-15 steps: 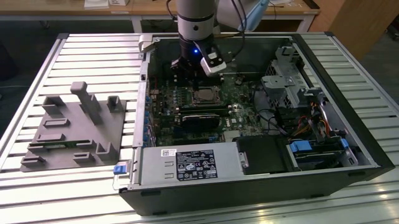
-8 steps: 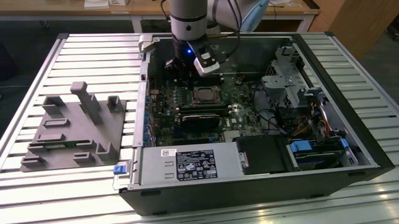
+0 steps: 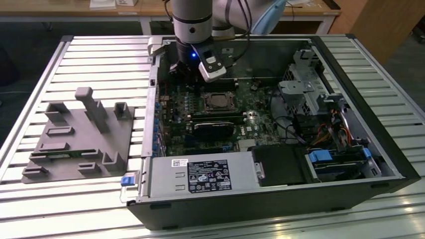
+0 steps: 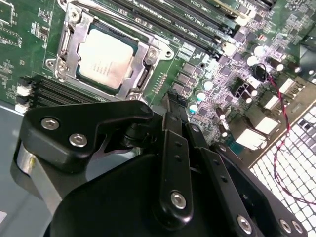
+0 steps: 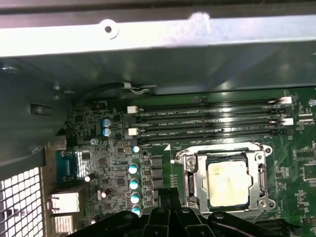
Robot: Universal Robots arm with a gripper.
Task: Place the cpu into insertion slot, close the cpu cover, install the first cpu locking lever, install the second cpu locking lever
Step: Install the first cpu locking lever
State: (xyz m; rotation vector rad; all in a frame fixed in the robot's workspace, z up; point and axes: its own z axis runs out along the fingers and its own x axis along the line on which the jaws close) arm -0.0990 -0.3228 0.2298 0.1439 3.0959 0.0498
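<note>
Jaws look together, nothing clamped between them. The black two-finger gripper (image 4: 174,106) is empty as far as I can see in both wrist views.

Just ahead of the fingertips and lower down, near but not touching, is the small flat square pale silvery cpu (image 4: 106,58). It lies flat inside the square dark-centred insertion slot (image 5: 209,163). The thin dull-silver square cpu cover (image 5: 197,177) lies down over it, with the chip showing through its window. I can't tell whether the locking levers are latched.

The chip is square, so it has no real long axis. Its edges run parallel to the long black memory slots (image 5: 207,121), which lie past the socket from the jaws on the green motherboard (image 5: 296,168).

In the exterior view the gripper (image 3: 189,74) hangs over the board inside the open black computer case (image 3: 371,124). It is toward the case's back wall, and the socket is just on the near side of it. There is only one arm, so it is the one in reach. A grey moulded parts fixture (image 3: 79,144) sits well away from the jaws, outside the case on the slatted metal table (image 3: 40,74).
</note>
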